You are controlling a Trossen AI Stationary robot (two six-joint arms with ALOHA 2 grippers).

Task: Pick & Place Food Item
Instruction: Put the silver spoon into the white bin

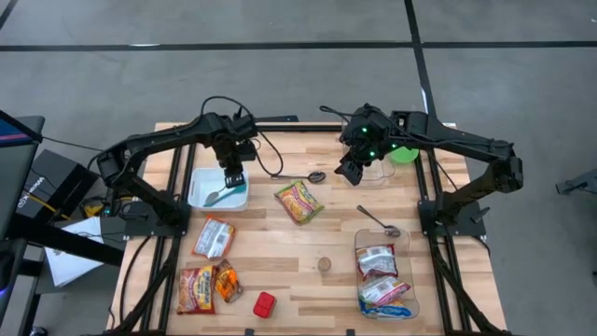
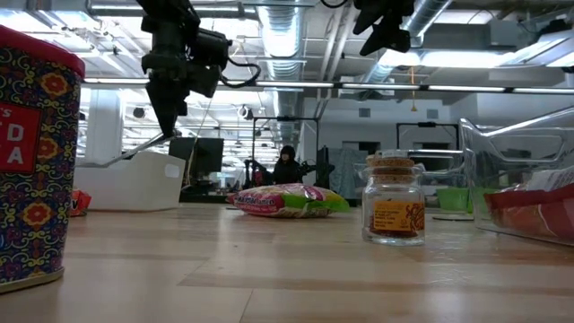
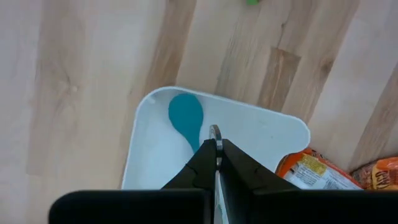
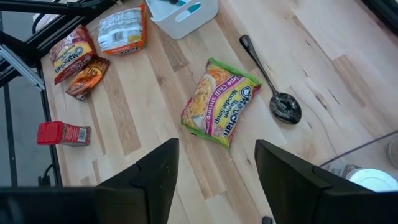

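A: Noodle packet [image 4: 219, 110]?
B: Green-yellow-pink, flat on table [image 1: 308, 252] mid-board, between white bin [image 1: 201, 198] and metal spoon [image 4: 273, 78].
A: Grippers?
B: Left gripper [image 3: 216, 149] over bin, clamped on a thin metal utensil handle [image 3: 214, 134]. Right gripper [image 4: 214, 174] raised above the far side, spread, holding nothing.

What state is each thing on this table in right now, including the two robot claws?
Left gripper: shut on a spoon, above the white bin.
Spoon: pinched by its handle, hanging over the bin.
White bin: upright, open top.
Right gripper: open, empty, raised over the table.
Noodle packet: flat on the table, sealed.
Clear tray: holds three packets.
Small jar: upright, corked.
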